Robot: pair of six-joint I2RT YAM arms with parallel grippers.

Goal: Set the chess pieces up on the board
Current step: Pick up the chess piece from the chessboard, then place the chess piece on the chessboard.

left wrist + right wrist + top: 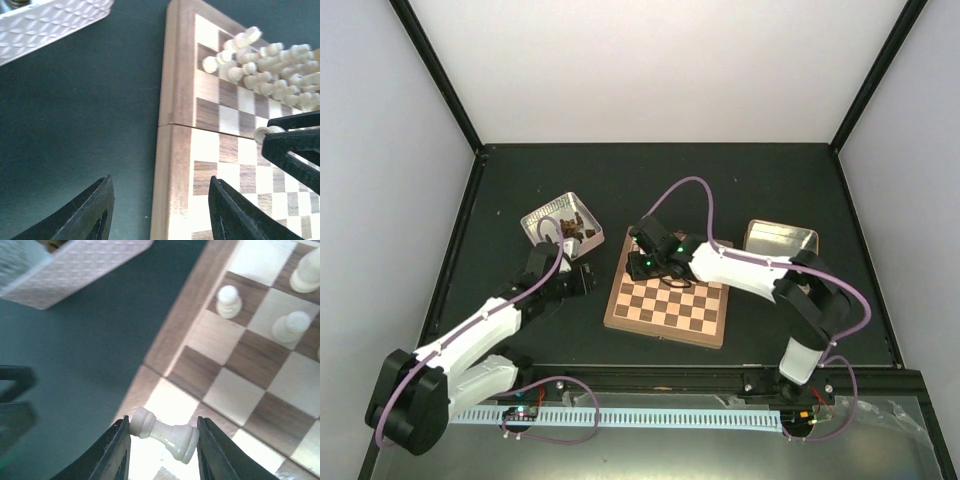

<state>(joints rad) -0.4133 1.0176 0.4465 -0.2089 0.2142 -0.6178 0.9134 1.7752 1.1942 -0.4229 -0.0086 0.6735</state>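
Sideways chessman (165,432), probably a pawn, clamped in right gripper (164,452); left gripper (160,215) part open, empty.
Turn upright before lowering near far-left corner of board (175,315).

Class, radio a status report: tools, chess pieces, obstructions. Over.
Left tool open, empty, by board. Right tool shut on sideways chess piece. Other pieces bunched on board.

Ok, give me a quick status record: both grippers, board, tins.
left gripper: open, empty, by the board's left rim
right gripper: shut on a cream piece, held sideways over the board's edge
board: cream pieces crowded at its far end
left tin: holds dark pieces
right tin: right of the board, contents unclear
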